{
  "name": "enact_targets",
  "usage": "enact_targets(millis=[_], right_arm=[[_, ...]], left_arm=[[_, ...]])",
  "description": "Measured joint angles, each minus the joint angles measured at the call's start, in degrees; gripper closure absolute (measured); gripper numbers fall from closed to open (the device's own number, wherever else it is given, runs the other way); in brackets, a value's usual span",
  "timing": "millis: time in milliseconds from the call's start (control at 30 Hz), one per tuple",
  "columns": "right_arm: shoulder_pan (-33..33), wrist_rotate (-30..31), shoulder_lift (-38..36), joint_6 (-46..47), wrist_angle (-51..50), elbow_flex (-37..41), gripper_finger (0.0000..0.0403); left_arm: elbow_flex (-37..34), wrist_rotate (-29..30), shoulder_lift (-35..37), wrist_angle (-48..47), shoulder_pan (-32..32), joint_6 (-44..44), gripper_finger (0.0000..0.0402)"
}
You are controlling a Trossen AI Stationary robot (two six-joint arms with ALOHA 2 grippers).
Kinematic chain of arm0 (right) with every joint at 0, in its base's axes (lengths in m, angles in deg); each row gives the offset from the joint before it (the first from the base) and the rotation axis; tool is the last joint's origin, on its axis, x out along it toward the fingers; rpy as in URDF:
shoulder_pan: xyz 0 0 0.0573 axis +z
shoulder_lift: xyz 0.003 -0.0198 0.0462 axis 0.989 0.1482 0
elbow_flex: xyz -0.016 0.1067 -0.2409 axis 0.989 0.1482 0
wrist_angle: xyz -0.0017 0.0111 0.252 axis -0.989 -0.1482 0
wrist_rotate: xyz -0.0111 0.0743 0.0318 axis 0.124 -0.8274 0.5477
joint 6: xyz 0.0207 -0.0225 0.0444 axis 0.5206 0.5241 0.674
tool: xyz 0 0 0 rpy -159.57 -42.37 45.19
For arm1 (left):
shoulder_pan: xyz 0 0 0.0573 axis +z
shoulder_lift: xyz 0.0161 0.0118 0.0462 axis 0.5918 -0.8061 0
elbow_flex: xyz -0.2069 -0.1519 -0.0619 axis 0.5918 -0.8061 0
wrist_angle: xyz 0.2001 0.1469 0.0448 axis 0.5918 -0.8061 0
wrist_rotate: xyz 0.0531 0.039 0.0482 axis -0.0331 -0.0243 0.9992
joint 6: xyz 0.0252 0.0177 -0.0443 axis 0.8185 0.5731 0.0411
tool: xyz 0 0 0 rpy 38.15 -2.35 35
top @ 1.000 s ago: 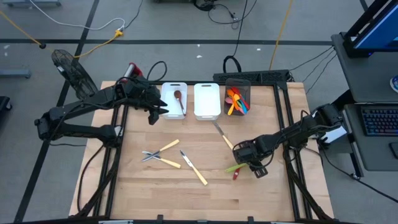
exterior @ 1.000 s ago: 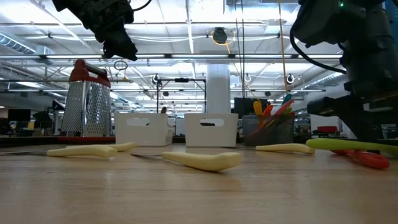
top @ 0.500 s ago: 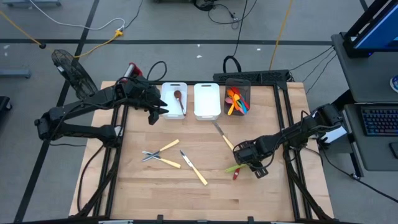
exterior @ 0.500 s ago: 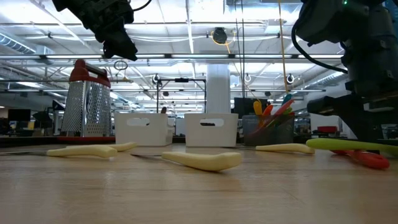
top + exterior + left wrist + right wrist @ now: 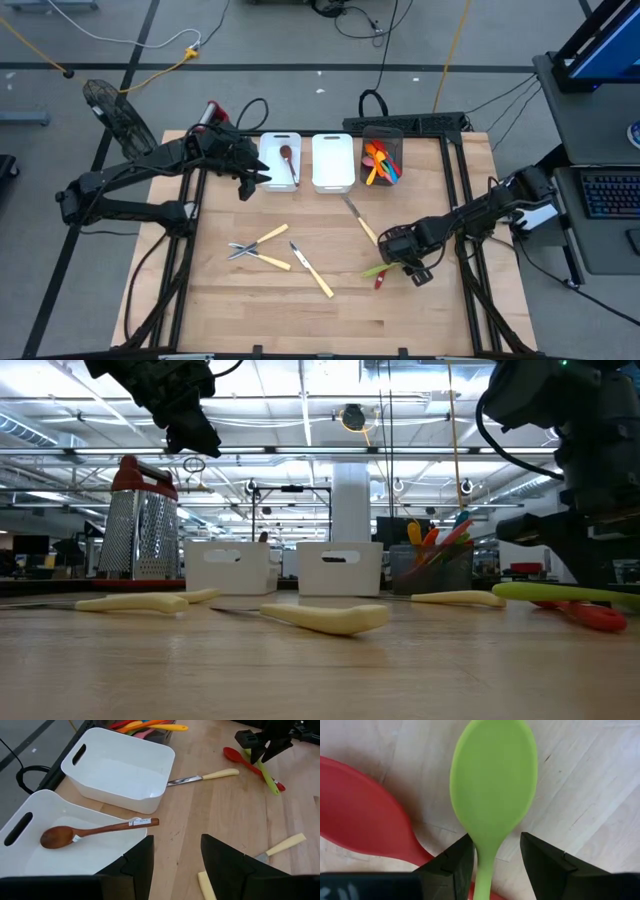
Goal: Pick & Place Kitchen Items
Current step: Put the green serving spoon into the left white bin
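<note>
I have the right gripper (image 5: pixel 408 268) low over the table in the lower right of the high view, its fingers (image 5: pixel 547 865) spread either side of the green spoon's (image 5: pixel 492 795) neck without pinching it; in the right wrist view the spoon's bowl fills the upper centre. The red spoon (image 5: pixel 362 817) lies just beside it and looks to pass under its handle, so it crowds that side of the grasp. Toward the middle of the table lie a yellow-handled knife (image 5: pixel 356 218), another yellow-handled piece (image 5: pixel 312 271) and two crossed yellow-handled knives (image 5: pixel 256 248), all well apart from the gripper. The left gripper (image 5: pixel 252 180) hangs above the table by the left white bin (image 5: pixel 268 160), fingers (image 5: pixel 135 865) spread and holding nothing; a wooden spoon (image 5: pixel 95 831) lies in that bin with its handle over the rim. The second white bin (image 5: pixel 333 161) stands beside it, then the dark bin (image 5: pixel 381 131) with orange, red and blue utensils (image 5: pixel 378 162). The box grater (image 5: pixel 141 525) stands at the upper left table corner. Against the earlier frames I see almost no change: both grippers hold the same spread, and only the right arm's rear links have shifted slightly.
</note>
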Motion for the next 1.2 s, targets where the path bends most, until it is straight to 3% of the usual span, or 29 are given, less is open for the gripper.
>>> enact_targets(millis=[133, 200, 1200], right_arm=[[-0.07, -0.07, -0.33, 1.25, -3.27, 0.01, 0.0248], [0.01, -0.01, -0.38, -2.44, -4.21, 0.01, 0.0248], [0.17, 2.62, -0.55, -16.23, -3.3, 2.53, 0.0248]], left_arm=[[0.0, 0.01, 0.0, 0.01, -0.01, 0.2, 0.0233], [0.0, 0.02, 0.0, 0.01, 0.01, 0.17, 0.0233], [0.0, 0.05, 0.0, 0.1, 0.01, 0.24, 0.0234]])
